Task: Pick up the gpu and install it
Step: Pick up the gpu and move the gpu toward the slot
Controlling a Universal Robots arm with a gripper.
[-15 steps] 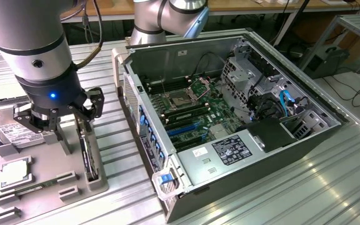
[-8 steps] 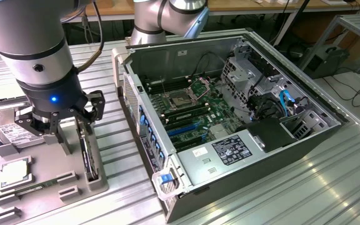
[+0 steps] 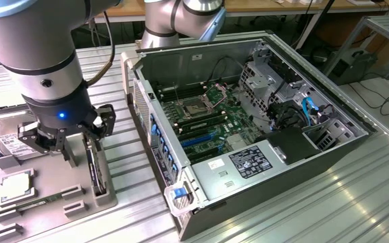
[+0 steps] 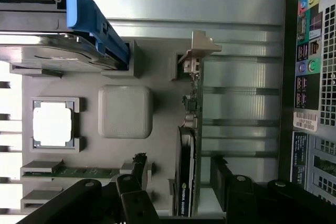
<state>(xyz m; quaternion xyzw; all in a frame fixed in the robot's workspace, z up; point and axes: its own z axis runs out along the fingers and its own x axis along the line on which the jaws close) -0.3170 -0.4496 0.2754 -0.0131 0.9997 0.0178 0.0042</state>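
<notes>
Gripper first: I see its jaws spread wide, one dark finger on either side of the gpu, and neither seems to touch it.

The gpu stands on its long edge in a slot at the edge of the tray nearest the case, with its pale bracket at the end away from my fingers.

I judge it light and stiff but fragile: a thin board with bare components on the green stretch and a smoother black cover at the end under the gripper. I would clamp across the flat faces on that covered part, high on the card. That keeps me off the bracket, which could twist it, and off the lower edge hidden in the slot.

A small tray block sits just beside one finger and crowds it.

Further out on the tray lie the memory stick, the cpu and the drive with its blue rail, all well apart from the card.

Beside the tray, on the ribbed table, the open case lies on its side. Its near wall rises well above the tray.
</notes>
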